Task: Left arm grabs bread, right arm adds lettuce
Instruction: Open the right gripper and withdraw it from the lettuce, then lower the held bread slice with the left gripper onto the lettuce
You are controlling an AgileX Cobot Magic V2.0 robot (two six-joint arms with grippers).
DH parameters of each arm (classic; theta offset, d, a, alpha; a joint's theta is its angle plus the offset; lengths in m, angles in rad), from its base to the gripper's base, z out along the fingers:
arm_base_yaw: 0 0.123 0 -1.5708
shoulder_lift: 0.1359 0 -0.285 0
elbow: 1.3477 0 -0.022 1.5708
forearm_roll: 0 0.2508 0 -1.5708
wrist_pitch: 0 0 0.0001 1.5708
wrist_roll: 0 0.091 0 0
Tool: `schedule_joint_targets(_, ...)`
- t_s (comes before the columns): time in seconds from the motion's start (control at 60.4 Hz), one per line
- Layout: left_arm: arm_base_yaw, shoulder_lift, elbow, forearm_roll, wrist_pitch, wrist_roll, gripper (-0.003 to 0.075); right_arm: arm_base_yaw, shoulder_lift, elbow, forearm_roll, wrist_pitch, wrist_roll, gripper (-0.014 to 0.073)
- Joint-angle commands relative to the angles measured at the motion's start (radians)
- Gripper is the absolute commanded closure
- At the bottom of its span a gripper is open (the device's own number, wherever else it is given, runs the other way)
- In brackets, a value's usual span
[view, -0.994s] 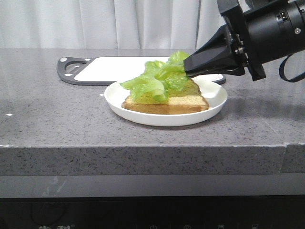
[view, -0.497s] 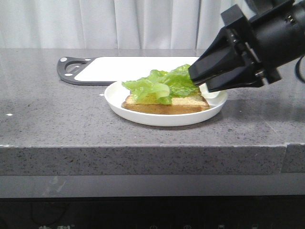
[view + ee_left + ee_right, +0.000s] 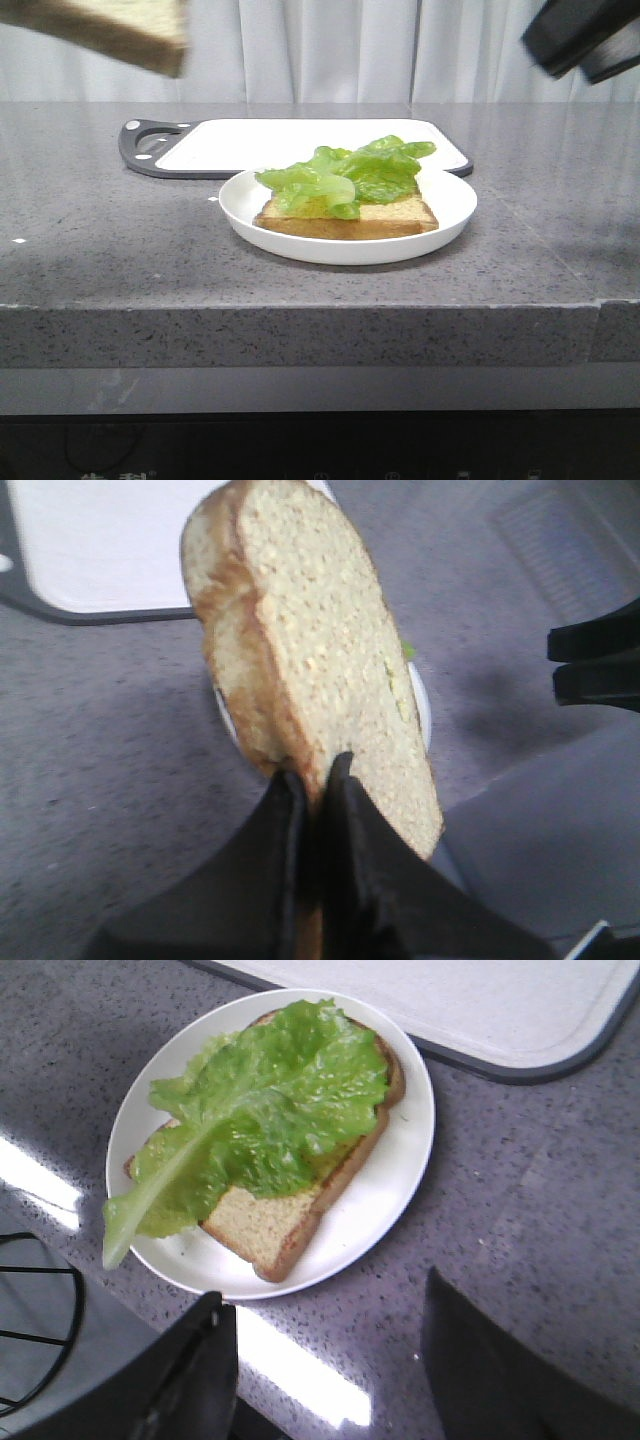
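My left gripper (image 3: 315, 780) is shut on the crust edge of the bread (image 3: 320, 650), a thick pale slice held in the air. The slice shows at the top left of the front view (image 3: 110, 25), high above the table; the left arm itself is out of that view. The lettuce (image 3: 345, 175) lies spread over a second slice (image 3: 390, 215) on the white plate (image 3: 440, 225). My right gripper (image 3: 330, 1310) is open and empty, raised above and to the right of the plate, with only a part showing in the front view (image 3: 585, 35). The lettuce (image 3: 260, 1120) covers most of that slice (image 3: 270, 1230).
A white cutting board with a dark rim (image 3: 260, 140) lies behind the plate on the grey speckled counter (image 3: 100, 250). The counter's front edge runs close before the plate. A black wire rack (image 3: 30, 1320) shows at the corner of the right wrist view.
My right gripper has let go of the lettuce and lifted away up and to the right. The lettuce rests on the plated slice. The held bread has come into the front view at top left.
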Motion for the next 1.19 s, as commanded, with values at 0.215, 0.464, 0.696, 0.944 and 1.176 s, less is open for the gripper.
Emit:
schedule_joint_targets(0.215,-0.076,0.280,-0.078,-0.463,0.084,0.312,0.0741,-0.001,-0.096,-0.034,-0.046,-0.010,0.036,0.0158)
schedule_joint_targets(0.464,-0.193,0.488,-0.196,-0.483,0.087,0.317,0.0741,-0.001,-0.096,-0.034,-0.046,-0.014,0.036,0.0158)
schedule_joint_targets(0.696,-0.209,0.596,-0.213,-0.559,0.063,0.317,0.0741,-0.001,-0.096,-0.034,-0.046,-0.015,0.036,0.0158)
schedule_joint_targets(0.944,-0.206,0.645,-0.213,-0.531,0.009,0.317,0.0741,-0.001,-0.096,-0.034,-0.046,-0.015,0.036,0.0158)
schedule_joint_targets(1.176,-0.206,0.647,-0.213,-0.486,-0.005,0.317,0.0708,-0.001,-0.096,-0.034,-0.046,-0.015,0.036,0.0158)
